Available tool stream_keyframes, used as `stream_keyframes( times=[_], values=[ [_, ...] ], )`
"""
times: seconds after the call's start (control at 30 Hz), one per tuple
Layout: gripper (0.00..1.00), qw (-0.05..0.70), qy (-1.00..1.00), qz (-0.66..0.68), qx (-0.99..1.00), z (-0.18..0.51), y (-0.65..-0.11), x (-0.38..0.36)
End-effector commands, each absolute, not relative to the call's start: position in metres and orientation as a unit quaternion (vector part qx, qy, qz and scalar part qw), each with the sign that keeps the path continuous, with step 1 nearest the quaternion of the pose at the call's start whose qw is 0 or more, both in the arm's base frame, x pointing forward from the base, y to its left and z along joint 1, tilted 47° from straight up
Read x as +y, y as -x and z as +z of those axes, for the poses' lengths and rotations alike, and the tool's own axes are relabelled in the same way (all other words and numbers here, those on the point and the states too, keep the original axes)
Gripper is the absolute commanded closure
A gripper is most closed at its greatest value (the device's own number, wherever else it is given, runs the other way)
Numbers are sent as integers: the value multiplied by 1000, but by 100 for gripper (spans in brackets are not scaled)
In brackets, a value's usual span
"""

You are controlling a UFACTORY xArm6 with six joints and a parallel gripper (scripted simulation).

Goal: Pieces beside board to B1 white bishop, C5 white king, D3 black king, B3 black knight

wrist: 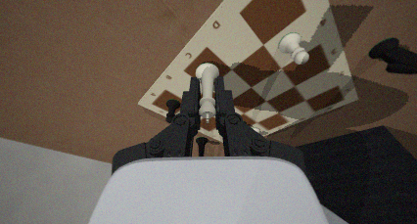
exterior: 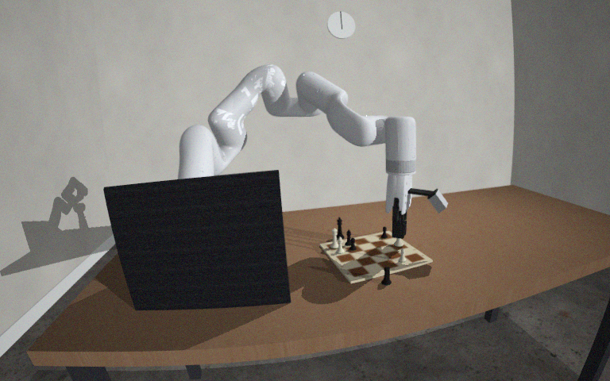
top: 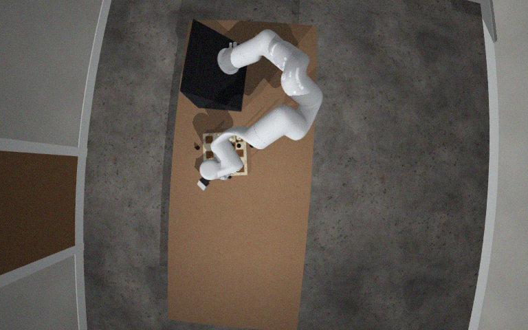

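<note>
My gripper [wrist: 207, 84] pinches a slim white piece [wrist: 208, 89], likely the white king, upright just over the chessboard [exterior: 412, 265] edge. Around the chessboard: a white pawn [wrist: 294, 47], a black piece [exterior: 386, 275] off-board, and a matte black box [exterior: 197, 238].

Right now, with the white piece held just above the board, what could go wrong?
1. The gripper is shut on the white piece near the board's lettered edge; released off-centre, its base may cross a square's line.
2. Opening before the base rests flat could tip it.
3. A small black piece stands close behind the fingers; retreating sideways might knock it.
</note>
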State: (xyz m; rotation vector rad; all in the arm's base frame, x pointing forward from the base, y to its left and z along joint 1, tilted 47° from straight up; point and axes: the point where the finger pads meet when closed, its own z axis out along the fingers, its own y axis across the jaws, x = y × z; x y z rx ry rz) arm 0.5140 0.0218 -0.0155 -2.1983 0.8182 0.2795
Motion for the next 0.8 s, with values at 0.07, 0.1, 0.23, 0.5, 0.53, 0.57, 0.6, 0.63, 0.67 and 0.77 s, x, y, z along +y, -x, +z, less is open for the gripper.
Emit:
stream_keyframes(
  times=[0.07,0.1,0.23,0.5,0.53,0.57,0.6,0.63,0.67,0.77],
  values=[
    [100,380,861,108,321,-14,-515,21],
    [100,380,861,108,321,-14,-515,21],
    [100,380,861,108,321,-15,-515,21],
    [100,380,861,108,321,-16,-515,23],
    [100,380,861,108,321,-17,-515,23],
    [100,380,861,108,321,-17,-515,23],
    [100,380,861,108,321,-17,-515,23],
    [100,380,861,108,321,-17,-515,23],
    [100,380,861,108,321,-17,-515,23],
    [100,380,861,108,321,-17,-515,23]
  ],
)
